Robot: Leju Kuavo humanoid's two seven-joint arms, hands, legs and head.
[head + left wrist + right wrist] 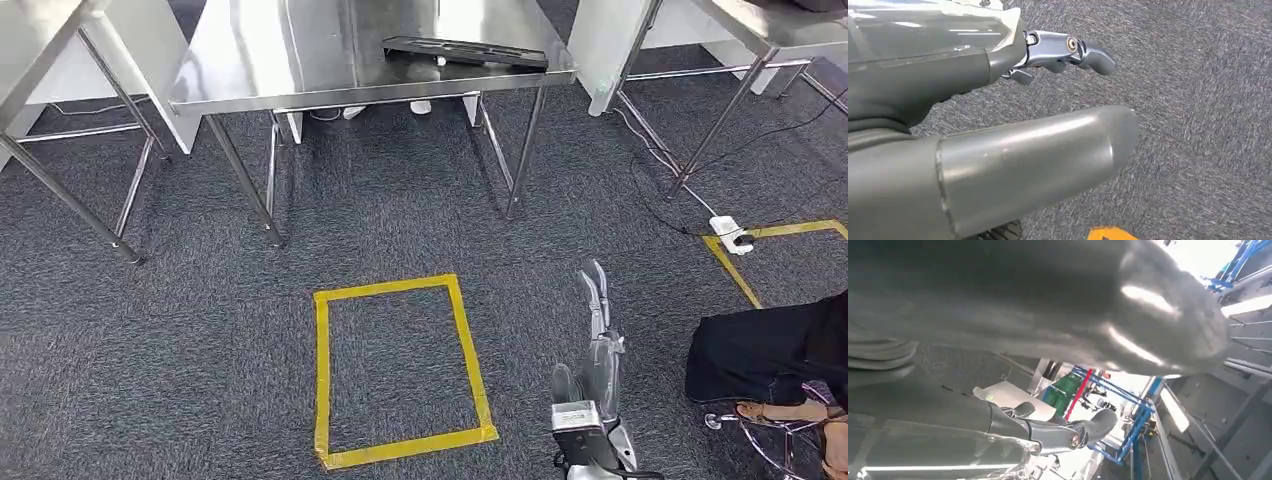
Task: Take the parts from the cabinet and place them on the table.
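A steel table (300,70) is seen across the top centre of the head view, and a long, flat dark part (465,51) is laid on its top toward the upper right of centre, close to the table's front edge. Below the table, in the lower middle of the frame, a rectangle of yellow tape (400,370) is stuck to the grey carpet (200,330). The right hand (598,345) is raised at the lower right of the head view, just right of the tape, with its fingers stretched out straight and nothing held in them. In the right wrist view the same hand (1048,432) is shown with its fingers (1098,422) extended and nothing between them and the thick grey thumb. The left hand (1013,120) is seen in the left wrist view above the carpet, its fingers (1083,50) extended and apart from the thumb, with nothing grasped; a scrap of yellow tape is visible at the bottom edge there. At the right edge of the head view a white power strip (730,233) lies on the carpet beside another yellow tape corner, and a seated person's dark clothing (770,350) is seen at the lower right.
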